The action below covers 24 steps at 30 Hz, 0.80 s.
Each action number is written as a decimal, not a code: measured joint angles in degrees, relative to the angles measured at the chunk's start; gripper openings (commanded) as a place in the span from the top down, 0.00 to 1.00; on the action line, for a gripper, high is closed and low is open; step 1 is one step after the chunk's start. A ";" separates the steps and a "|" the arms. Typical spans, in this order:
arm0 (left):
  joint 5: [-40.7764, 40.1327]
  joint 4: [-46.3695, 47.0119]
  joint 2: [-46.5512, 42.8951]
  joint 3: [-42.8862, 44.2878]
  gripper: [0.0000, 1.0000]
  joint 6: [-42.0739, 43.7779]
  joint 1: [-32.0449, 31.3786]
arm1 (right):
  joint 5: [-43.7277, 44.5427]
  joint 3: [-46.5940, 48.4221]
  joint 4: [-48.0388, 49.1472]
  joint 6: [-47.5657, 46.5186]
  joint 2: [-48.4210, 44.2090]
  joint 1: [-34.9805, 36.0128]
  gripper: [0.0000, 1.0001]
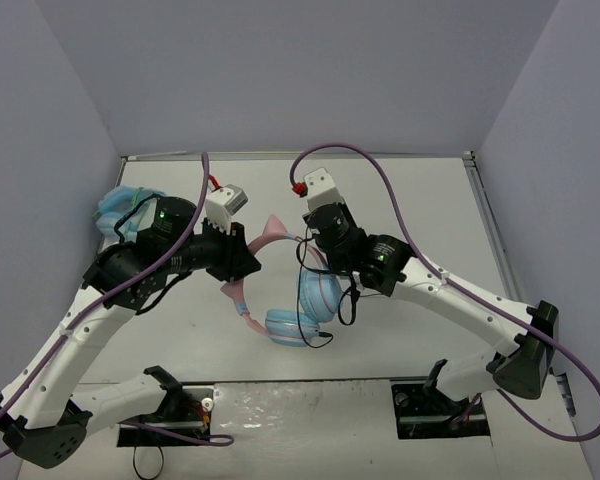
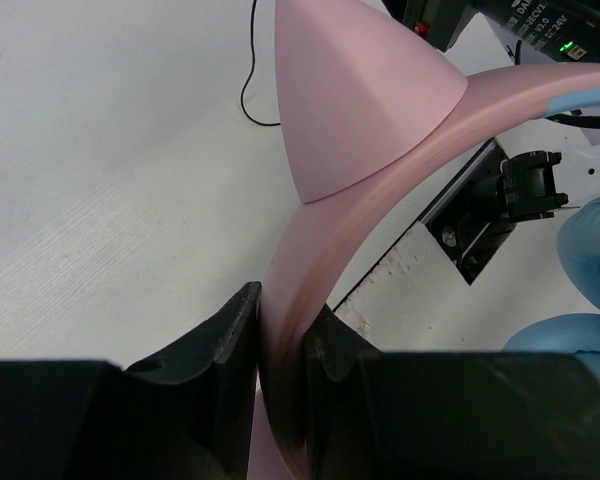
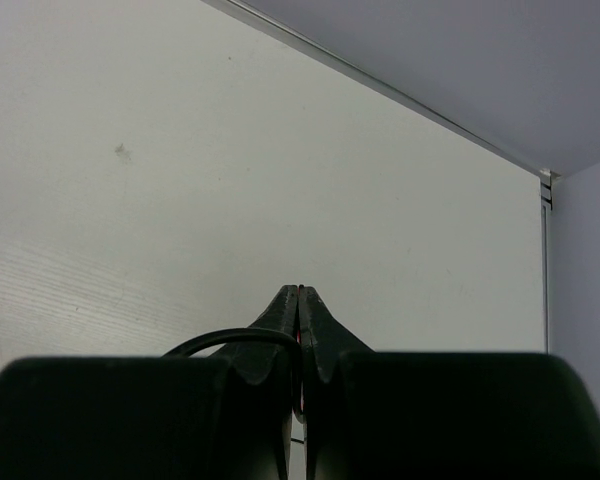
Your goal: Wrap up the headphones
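We count one pair of headphones at the middle of the table between the arms. Its pink band runs far to near, with both blue cups at the near end and two cat ears on the outer curve. Our left gripper is clamped on the band, and our right gripper is pinched closed on the single black cable.

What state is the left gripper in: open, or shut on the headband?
Shut. The left gripper clamps the pink headband between its fingers, with no gap on either side.
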 measured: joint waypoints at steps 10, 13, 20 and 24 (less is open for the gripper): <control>-0.42 1.75 1.07 0.36 1.00 -0.94 0.00 | 0.86 0.98 -0.02 -0.30 -1.60 -0.02 0.98; -0.44 2.92 1.09 0.19 1.00 -1.92 0.02 | 1.09 0.98 -0.07 -0.24 -2.15 -0.02 0.97; -0.42 5.80 1.07 0.19 1.00 -3.31 0.26 | 1.05 0.82 0.00 0.43 -3.26 -0.03 0.99; -0.70 7.02 1.04 0.19 1.00 -3.92 0.36 | 1.00 -0.06 -0.02 1.05 -3.63 -0.04 0.99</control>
